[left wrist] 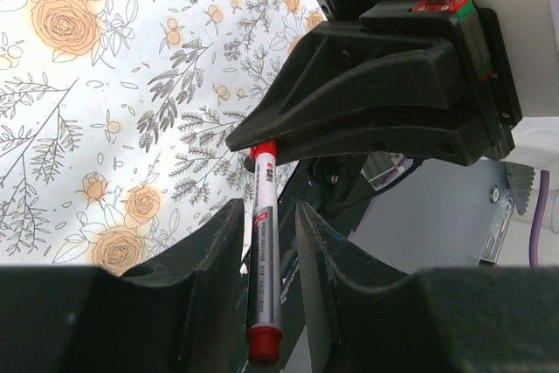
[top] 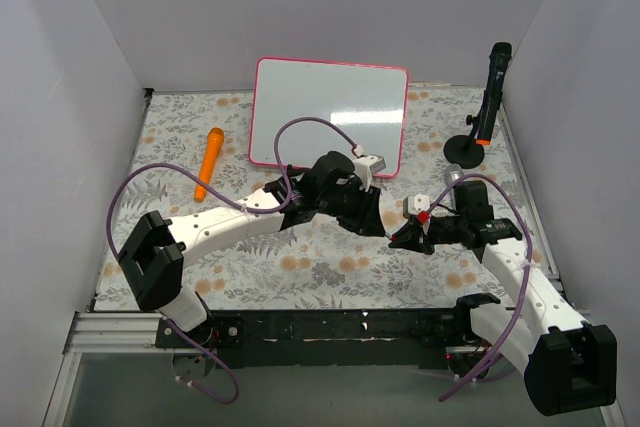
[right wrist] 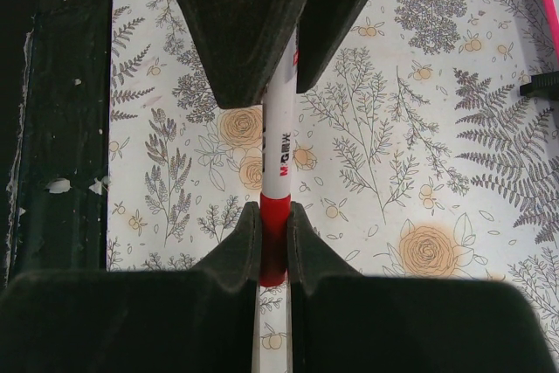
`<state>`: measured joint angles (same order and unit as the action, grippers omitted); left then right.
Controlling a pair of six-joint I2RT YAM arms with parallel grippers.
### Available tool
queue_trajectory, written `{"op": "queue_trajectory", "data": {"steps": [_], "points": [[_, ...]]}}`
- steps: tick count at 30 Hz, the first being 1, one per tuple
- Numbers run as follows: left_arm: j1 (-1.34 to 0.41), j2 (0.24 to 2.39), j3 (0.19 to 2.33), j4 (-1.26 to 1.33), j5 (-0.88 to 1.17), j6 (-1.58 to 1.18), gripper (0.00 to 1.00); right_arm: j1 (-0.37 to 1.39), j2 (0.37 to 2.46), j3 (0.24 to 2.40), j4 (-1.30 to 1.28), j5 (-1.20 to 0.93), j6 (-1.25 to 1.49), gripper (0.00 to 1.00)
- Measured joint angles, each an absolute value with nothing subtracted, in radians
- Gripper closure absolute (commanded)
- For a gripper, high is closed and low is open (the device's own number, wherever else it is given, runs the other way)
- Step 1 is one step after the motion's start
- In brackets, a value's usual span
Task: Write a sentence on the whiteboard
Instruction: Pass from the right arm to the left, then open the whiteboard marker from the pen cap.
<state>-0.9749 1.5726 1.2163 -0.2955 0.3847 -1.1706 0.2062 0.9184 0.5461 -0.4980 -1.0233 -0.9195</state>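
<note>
Whiteboard (top: 330, 112) sits at the back of the table (top: 250, 277), upper centre of the top view. Pink-red frame, face glossy white with a pale reflection. Its lower edge is just above the two arms' wrists. In the right wrist view a sliver of the pink frame and one black foot show at the upper right edge.

Both arms reach in to the middle of the frame and their grippers meet tip to tip, below the board's lower right corner and clear of it.

Right gripper (right wrist: 273, 216): fingers pressed tight on the red end section of a marker pen (right wrist: 278, 155), no gap either side. The pen's white barrel with printed lettering runs straight up the frame from there.

Left gripper (left wrist: 269, 216): fingers flank the barrel. Its own wrist view shows a thin dark strip on each side of the pen, with the fingers still part open around it. It is not gripping yet. A second red end of the pen lies low between these fingers.

The pen hangs above the floral table, bridging the two grippers.

Orange stick-shaped object (top: 210, 162) lies on the table, left of the whiteboard and well apart from it. Black stand (top: 482, 107) with a round base is at the right, near the board's right edge
</note>
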Motion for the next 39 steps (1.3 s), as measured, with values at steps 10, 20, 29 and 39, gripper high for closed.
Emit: {"op": "queue_trajectory", "data": {"steps": [10, 20, 29, 39], "points": [[-0.975, 1.589, 1.236, -0.318, 0.421, -1.147, 0.73, 0.206, 0.922, 0.546, -0.498, -1.024, -0.920, 0.99], [-0.973, 1.610, 1.259, -0.341, 0.427, -1.129, 0.84, 0.206, 0.923, 0.546, -0.501, -1.026, -0.922, 0.99], [-0.973, 1.615, 1.260, -0.344, 0.430, -1.121, 1.00, 0.206, 0.925, 0.546, -0.510, -1.027, -0.932, 0.99], [-0.853, 1.381, 1.097, -0.291, 0.458, -1.102, 1.00, 0.169, 0.916, 0.574, -0.566, -1.029, -1.023, 0.99]]}}
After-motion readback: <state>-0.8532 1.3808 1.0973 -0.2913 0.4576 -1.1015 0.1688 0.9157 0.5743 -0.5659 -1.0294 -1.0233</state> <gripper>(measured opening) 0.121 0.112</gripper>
